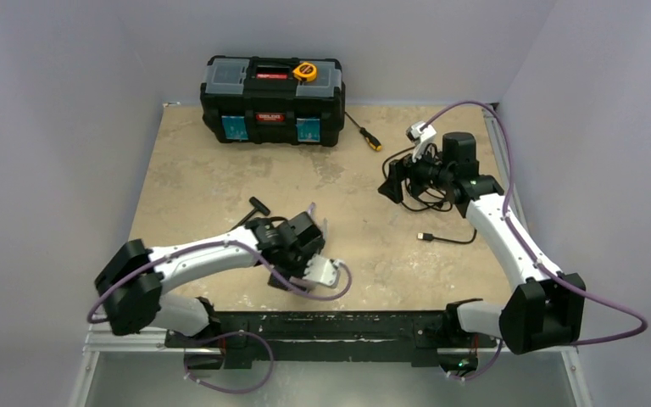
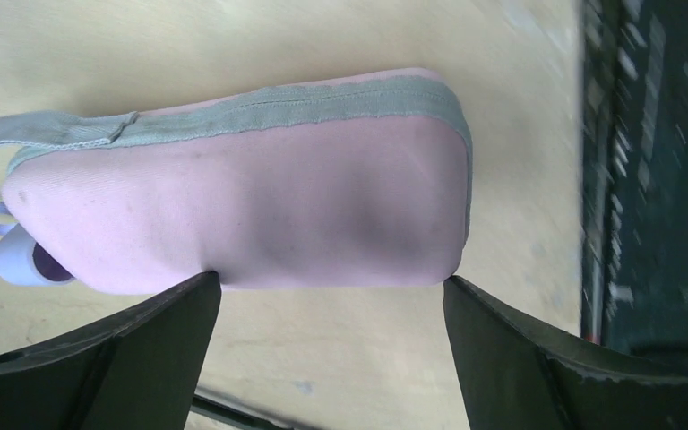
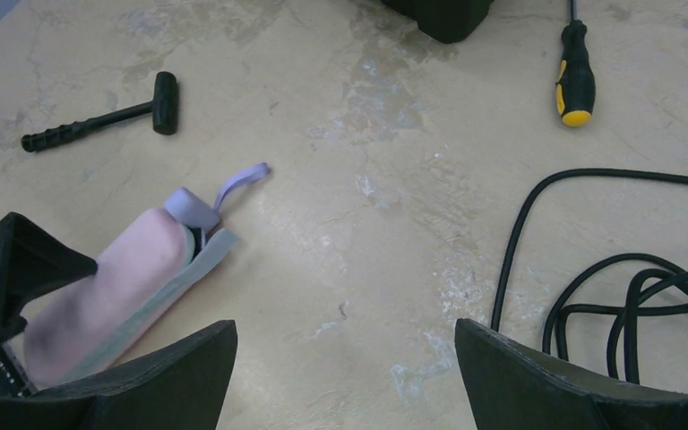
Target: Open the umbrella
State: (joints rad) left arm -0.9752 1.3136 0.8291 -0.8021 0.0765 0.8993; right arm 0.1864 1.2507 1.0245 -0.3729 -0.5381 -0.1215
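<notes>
The umbrella [image 2: 260, 202] lies folded on the table inside a pale pink sleeve with a grey hem. Its small lavender handle [image 2: 22, 258] and strap poke out of the sleeve's far end. My left gripper [image 2: 330, 291] is open, its two black fingertips just at the sleeve's near edge, one on each side of its middle, holding nothing. In the right wrist view the umbrella [image 3: 112, 291] is at the lower left with the left gripper's black finger [image 3: 18, 269] beside it. My right gripper [image 3: 345, 358] hangs open near the black cable, well away from the umbrella. In the top view the left gripper [image 1: 305, 229] hides the umbrella.
A black toolbox [image 1: 272, 89] with a yellow tape measure [image 1: 305, 71] on top stands at the back. A yellow-tipped screwdriver [image 3: 575, 81] lies beside it. There is a black mallet [image 3: 107, 112] beyond the umbrella and a coiled black cable [image 3: 627, 296] under the right arm.
</notes>
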